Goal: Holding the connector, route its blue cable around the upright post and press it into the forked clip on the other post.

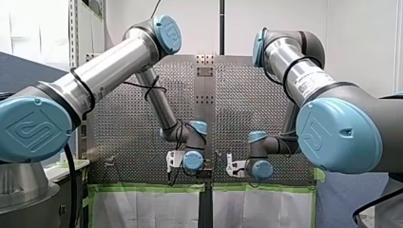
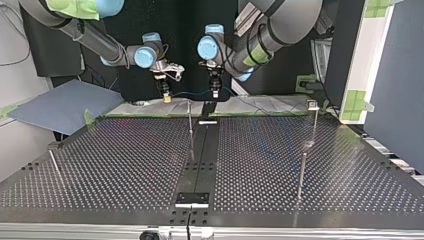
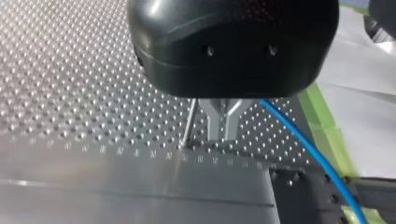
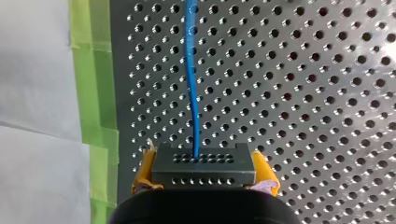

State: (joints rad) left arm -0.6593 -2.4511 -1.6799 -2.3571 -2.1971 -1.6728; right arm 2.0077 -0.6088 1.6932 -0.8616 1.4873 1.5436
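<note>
By green tape (image 4: 93, 93), R end effector (image 4: 204, 173) grips connector (image 4: 204, 161); L end effector (image 3: 219, 131) pinched together.

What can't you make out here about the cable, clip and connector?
Small fitting atop the thin metal post, top view's right: too small to confirm a fork.
Thin blue cable: far end cut off by the right wrist view's edge; in the left wrist view my left arm's black tool covers its run.
Dark rectangular connector: front view, hidden behind my right arm's wrist.

A white wall (image 1: 361, 28) rises behind; green tape (image 1: 142, 187) borders white paper sheets (image 1: 147, 209).
</note>
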